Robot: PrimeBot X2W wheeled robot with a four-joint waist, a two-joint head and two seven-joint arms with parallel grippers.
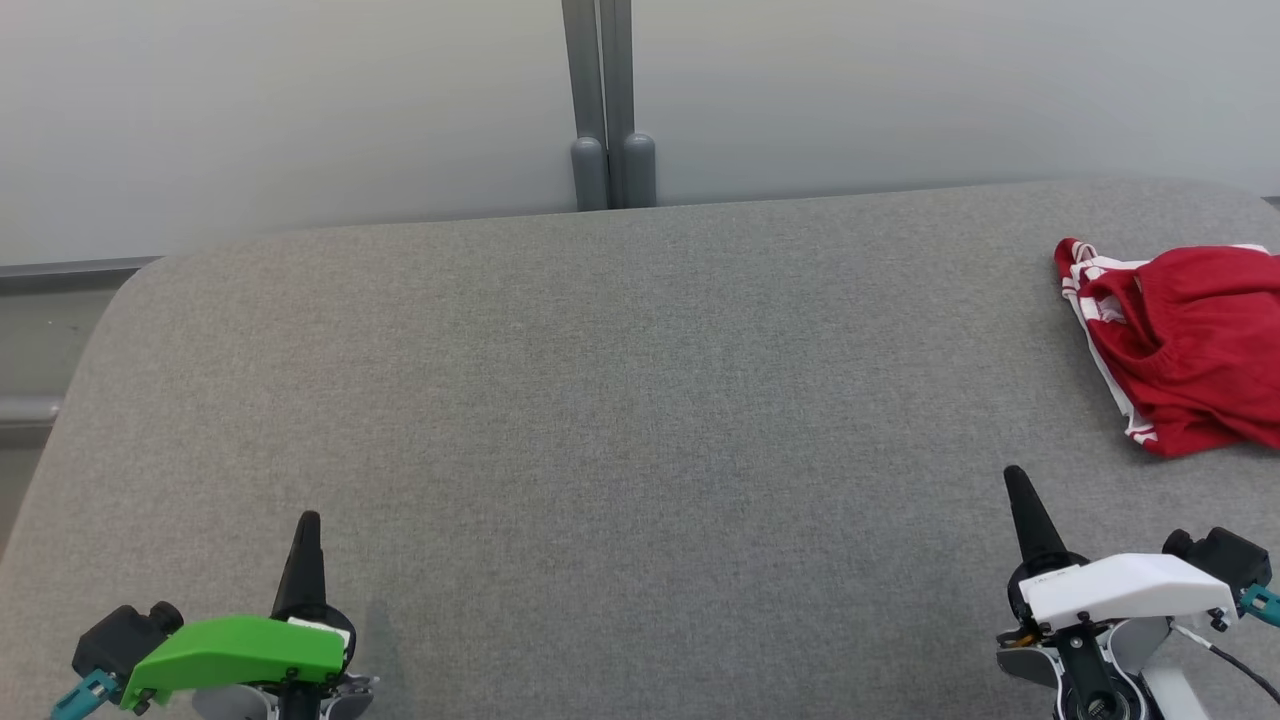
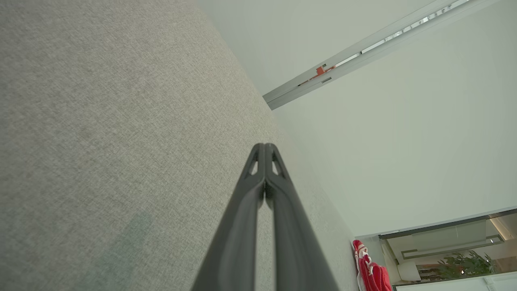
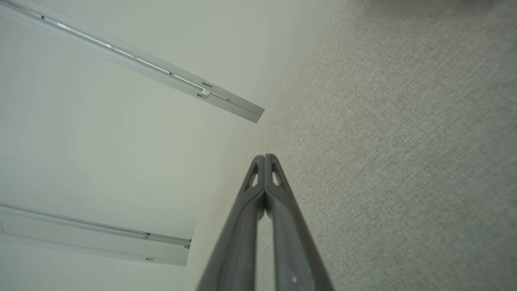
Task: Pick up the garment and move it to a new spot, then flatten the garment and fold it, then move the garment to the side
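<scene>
One red garment (image 1: 1200,345) on tabletop (image 1: 600,400)

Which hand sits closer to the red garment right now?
The right hand, white-covered, at the head view's lower right: the red garment lies just beyond it. The left hand, green-covered, is far across the grey surface.

The right claw (image 3: 265,157), fingers (image 3: 238,234) pressed together, points along the grey fabric surface (image 3: 383,141) toward a wall (image 3: 101,153).
</scene>
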